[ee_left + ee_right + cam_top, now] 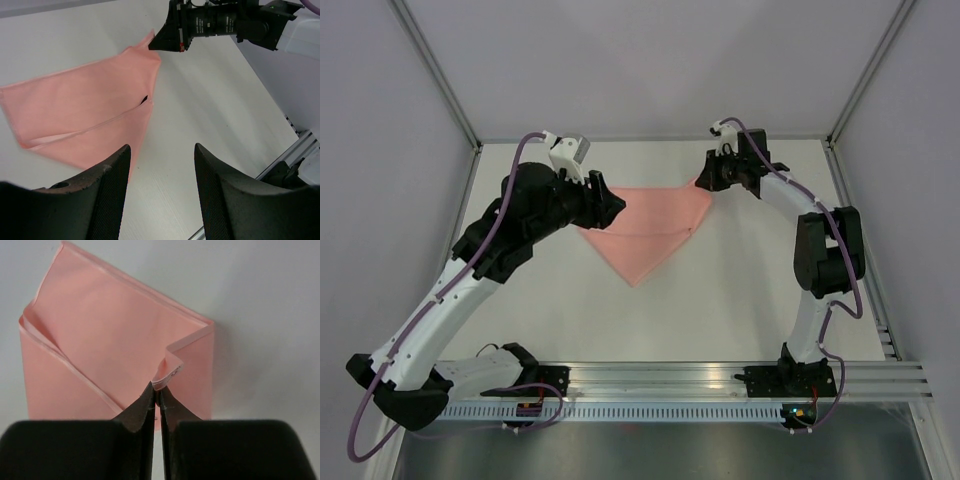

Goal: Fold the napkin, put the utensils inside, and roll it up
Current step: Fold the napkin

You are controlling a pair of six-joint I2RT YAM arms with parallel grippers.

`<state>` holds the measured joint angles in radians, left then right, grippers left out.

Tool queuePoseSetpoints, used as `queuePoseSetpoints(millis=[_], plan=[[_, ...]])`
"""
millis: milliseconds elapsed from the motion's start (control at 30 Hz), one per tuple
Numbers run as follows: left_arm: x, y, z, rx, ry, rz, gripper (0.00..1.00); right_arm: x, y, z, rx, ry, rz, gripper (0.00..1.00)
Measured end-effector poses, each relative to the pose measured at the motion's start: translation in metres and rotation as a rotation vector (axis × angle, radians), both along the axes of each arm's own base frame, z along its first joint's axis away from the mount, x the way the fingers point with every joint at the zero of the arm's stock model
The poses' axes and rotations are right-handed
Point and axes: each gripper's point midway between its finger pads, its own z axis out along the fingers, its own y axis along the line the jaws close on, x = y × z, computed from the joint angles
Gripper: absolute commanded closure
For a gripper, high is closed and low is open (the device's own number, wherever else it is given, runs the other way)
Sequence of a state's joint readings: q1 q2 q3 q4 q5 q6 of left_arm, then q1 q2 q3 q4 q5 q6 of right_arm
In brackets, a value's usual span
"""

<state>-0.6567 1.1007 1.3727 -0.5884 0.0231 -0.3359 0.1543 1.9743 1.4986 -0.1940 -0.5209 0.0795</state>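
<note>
Both arm bases sit on the rail at the near edge of the tabletop. The napkin lies flat in the far half of the tabletop, about midway between the left and right edges. It is folded to a band above a triangle, with its tip pointing at the near edge and its long side running along the far side. I see at least 2 layers, and a crease line crosses it below the long side. In the left wrist view there is a small dark gap where 1 layer's edge lifts off the other. The left gripper is high above the tabletop, clear of the napkin. It is released, with its fingers spread and nothing between them, only bare tabletop and the napkin's edge below. It doesn't touch the cloth. The right gripper is at the napkin's far right corner. It is clenched, tips pressed together, pinching a small upturned bit of the napkin's edge. The rest of the cloth lies flat.
</note>
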Motion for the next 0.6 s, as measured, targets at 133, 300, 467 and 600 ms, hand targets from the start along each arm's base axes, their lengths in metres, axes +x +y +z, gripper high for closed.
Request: queuePoseSetpoints(millis=[133, 300, 467, 600], plan=[[-0.003, 0.003, 0.005, -0.009, -0.014, 0.006, 0.41, -0.031, 0.04, 0.002, -0.078, -0.059, 0.138, 0.89], [-0.008, 0.011, 0.016, -0.027, -0.044, 0.023, 0.41, -0.079, 0.096, -0.002, -0.185, -0.131, 0.337, 0.9], [-0.013, 0.017, 0.026, -0.049, -0.067, 0.035, 0.41, -0.124, 0.142, -0.011, -0.263, -0.177, 0.511, 0.91], [-0.017, 0.023, 0.033, -0.063, -0.087, 0.048, 0.41, -0.148, 0.159, -0.021, -0.304, -0.185, 0.599, 0.92]])
